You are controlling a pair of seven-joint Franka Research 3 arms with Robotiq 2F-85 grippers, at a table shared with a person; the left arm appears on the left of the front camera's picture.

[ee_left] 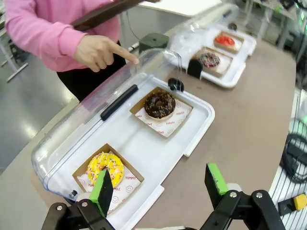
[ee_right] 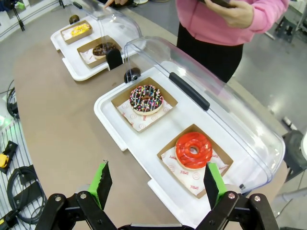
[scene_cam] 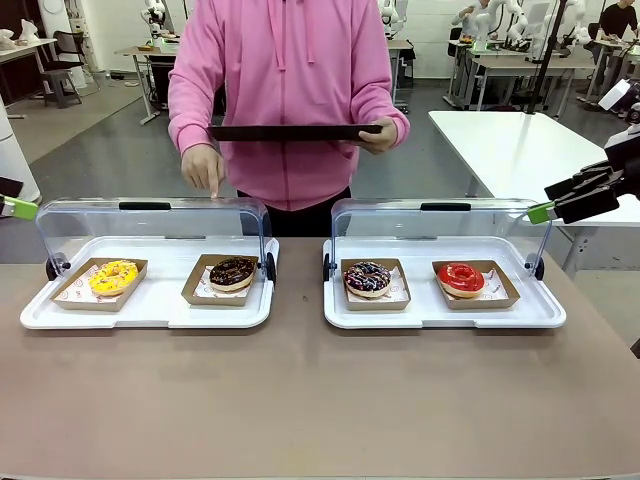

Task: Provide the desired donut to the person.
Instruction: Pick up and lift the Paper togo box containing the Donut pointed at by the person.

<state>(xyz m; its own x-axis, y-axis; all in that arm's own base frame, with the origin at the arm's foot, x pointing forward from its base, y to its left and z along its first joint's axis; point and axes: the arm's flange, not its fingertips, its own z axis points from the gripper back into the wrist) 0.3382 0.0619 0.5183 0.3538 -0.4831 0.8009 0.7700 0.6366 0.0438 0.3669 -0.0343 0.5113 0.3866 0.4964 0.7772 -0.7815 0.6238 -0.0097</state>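
Observation:
The person in a pink hoodie stands at the far side and holds a dark tray in one hand. The other hand points a finger down at the open clear lid of the left case, over the end with the chocolate donut. A yellow sprinkled donut lies beside it. The right case holds a dark sprinkled donut and a red glazed donut. My left gripper hangs open near the yellow donut. My right gripper hangs open near the red one.
Each donut sits in a brown cardboard tray on a white case base. Both clear lids are tipped back towards the person. The brown table is bare in front of the cases. A white table stands at the back right.

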